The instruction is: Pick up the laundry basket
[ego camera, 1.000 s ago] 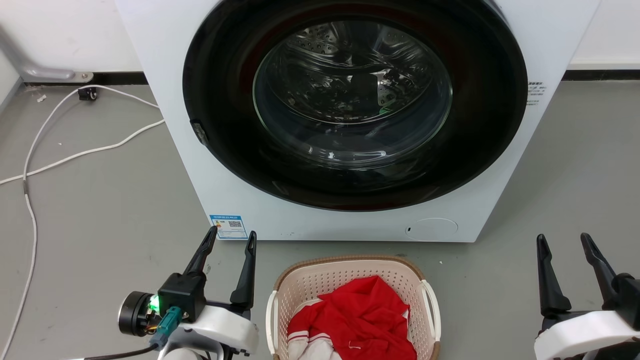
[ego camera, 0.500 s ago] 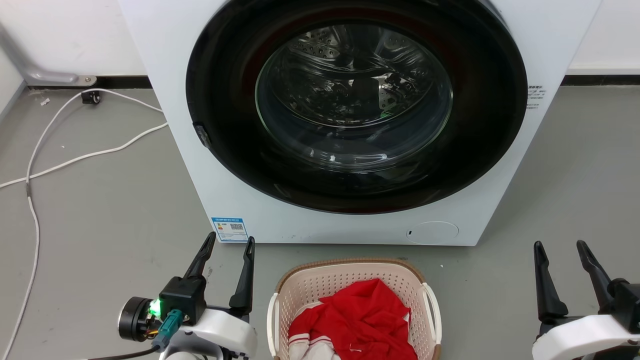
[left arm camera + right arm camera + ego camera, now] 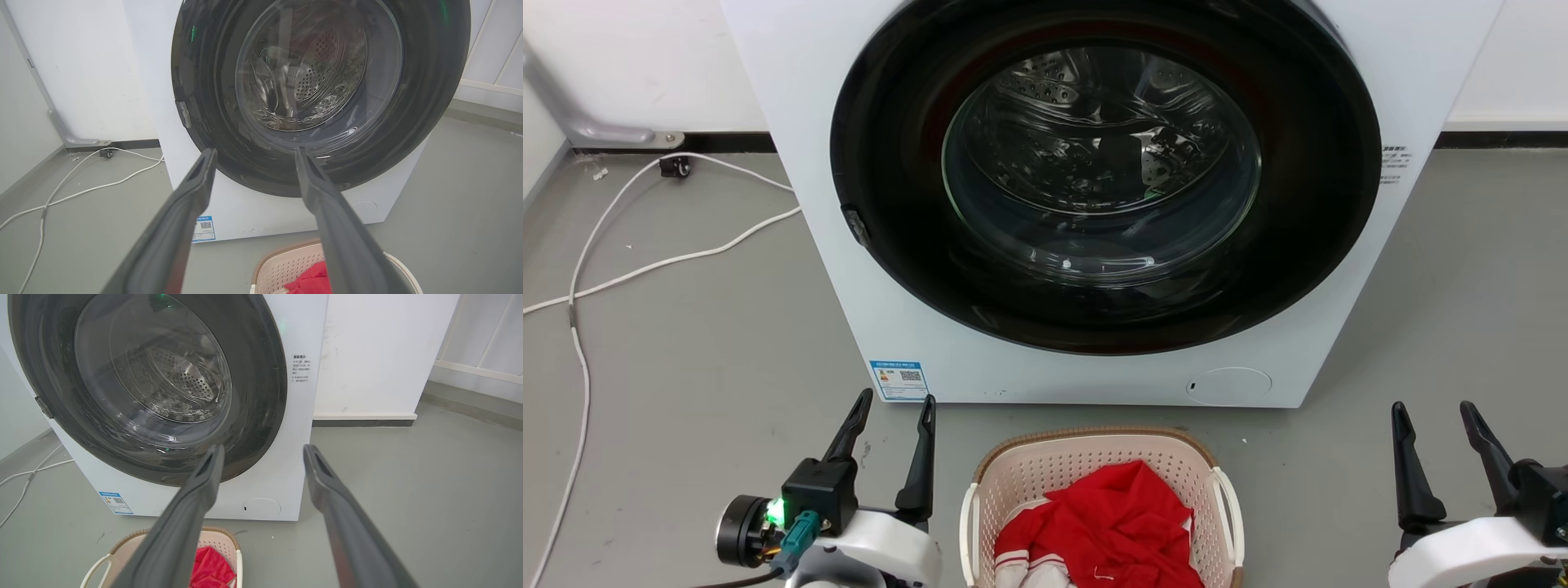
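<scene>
Floor: smooth grey floor [image 3: 686, 327] running back to a white wall with a dark skirting strip.

Washer: white front-loading washing machine [image 3: 1029, 384] with a wide round black door [image 3: 890, 163] and a glass porthole showing the perforated steel drum. The door is closed.

Basket: oval pale-pink perforated plastic laundry basket [image 3: 1045, 465] with a brown woven-look rim. It stands on the floor just in front of the washer's base, between the two grippers and touched by neither. A white side handle [image 3: 968, 523] runs down each flank. It also shows low in the left wrist view [image 3: 282, 269] and the right wrist view [image 3: 216, 543].

Clothing: crumpled red garment with white striped trim [image 3: 1111, 523], lying inside the basket.

Left gripper: the left gripper [image 3: 896, 398] is just beside the basket's left side, its long dark fingers spread apart with nothing between them. They point at the washer's lower front, and a green light glows at the wrist.

Right gripper: the right gripper [image 3: 1432, 406] is further from the basket, out to its right. Its fingers are likewise parted and empty, pointing the same way.

Cable: thin white cable [image 3: 670, 261] trailing across the floor left of the washer, back to the wall.

Sticker: small blue-and-white label [image 3: 898, 380] at the washer's lower left corner, just beyond the left fingertips.
</scene>
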